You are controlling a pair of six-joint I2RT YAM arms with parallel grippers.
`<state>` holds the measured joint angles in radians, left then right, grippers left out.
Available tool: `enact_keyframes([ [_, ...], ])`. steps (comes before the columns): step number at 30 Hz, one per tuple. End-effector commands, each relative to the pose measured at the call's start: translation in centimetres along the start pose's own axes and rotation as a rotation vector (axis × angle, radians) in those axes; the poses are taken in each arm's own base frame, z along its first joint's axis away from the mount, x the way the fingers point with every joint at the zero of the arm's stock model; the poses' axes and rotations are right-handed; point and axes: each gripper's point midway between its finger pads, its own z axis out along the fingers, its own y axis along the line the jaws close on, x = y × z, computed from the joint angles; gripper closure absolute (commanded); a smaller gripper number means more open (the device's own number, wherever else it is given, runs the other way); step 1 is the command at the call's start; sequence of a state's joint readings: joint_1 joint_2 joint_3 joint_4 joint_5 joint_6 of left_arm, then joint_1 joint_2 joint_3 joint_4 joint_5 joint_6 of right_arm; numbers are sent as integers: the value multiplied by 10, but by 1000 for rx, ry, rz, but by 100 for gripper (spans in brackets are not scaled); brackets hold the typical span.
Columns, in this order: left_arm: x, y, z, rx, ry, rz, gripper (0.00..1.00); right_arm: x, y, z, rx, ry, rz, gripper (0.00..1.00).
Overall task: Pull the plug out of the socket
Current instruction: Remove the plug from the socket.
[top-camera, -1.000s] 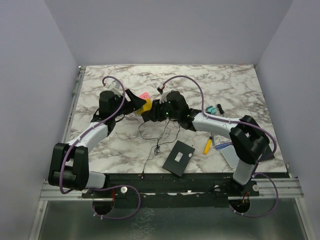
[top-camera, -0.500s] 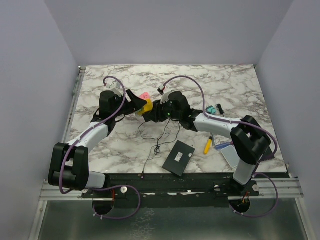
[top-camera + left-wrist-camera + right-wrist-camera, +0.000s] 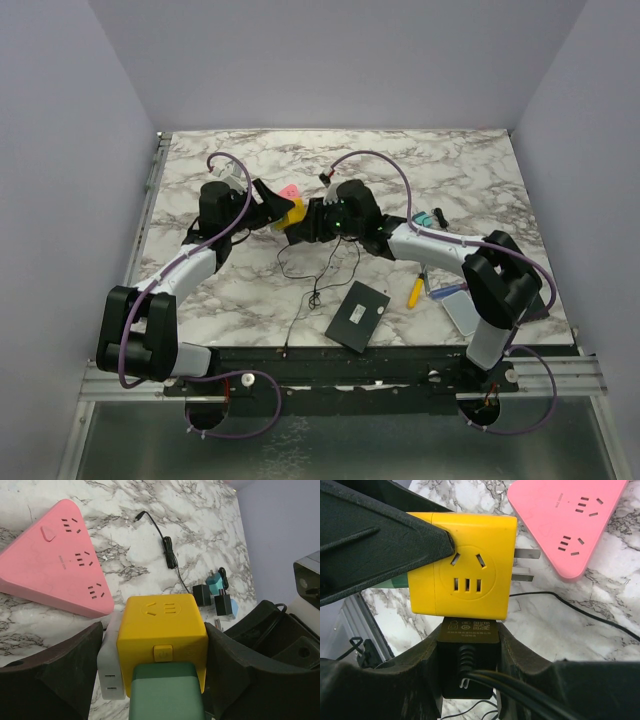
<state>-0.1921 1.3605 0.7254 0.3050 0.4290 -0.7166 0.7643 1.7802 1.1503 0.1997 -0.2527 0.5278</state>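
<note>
The socket is a yellow cube [image 3: 162, 625], also seen in the right wrist view [image 3: 465, 565] and held above the table [image 3: 294, 213]. My left gripper [image 3: 152, 635] is shut on it, with a white adapter [image 3: 111, 670] pressed between the left finger and the cube. A green plug [image 3: 167, 692] sits in the cube's near face. The black plug [image 3: 468, 655] sits flush against another face with no prongs showing. My right gripper [image 3: 470, 635] is shut on this plug, its cable trailing toward the camera. The two grippers meet at mid-table [image 3: 305, 222].
A pink triangular power strip [image 3: 55, 565] lies flat just beyond the cube. A thin black cable [image 3: 315, 270] loops in front of the grippers. A black flat box [image 3: 357, 316], a yellow item [image 3: 414, 292] and teal and black adapters [image 3: 425, 219] lie to the right.
The right wrist has shifted slightly to the right. Both grips are unchanged, and the black plug still sits against the yellow cube.
</note>
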Motion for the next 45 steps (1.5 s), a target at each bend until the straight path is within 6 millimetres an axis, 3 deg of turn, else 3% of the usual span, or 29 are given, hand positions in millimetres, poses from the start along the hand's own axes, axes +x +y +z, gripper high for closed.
enact_keyframes([
  [1,-32,-48,-8,141,-90,74,100,-3,-5,3,24,24,132,100],
  [23,-36,-48,-10,137,-106,86,100,6,-27,16,95,85,339,100],
  [27,-35,-49,-10,139,-105,87,100,1,-19,13,19,53,242,100],
  [31,-34,-50,-9,149,-93,85,100,-3,-28,5,51,13,123,100],
  [45,-26,-61,-2,224,-13,95,41,-39,-26,-23,76,-104,-178,100],
])
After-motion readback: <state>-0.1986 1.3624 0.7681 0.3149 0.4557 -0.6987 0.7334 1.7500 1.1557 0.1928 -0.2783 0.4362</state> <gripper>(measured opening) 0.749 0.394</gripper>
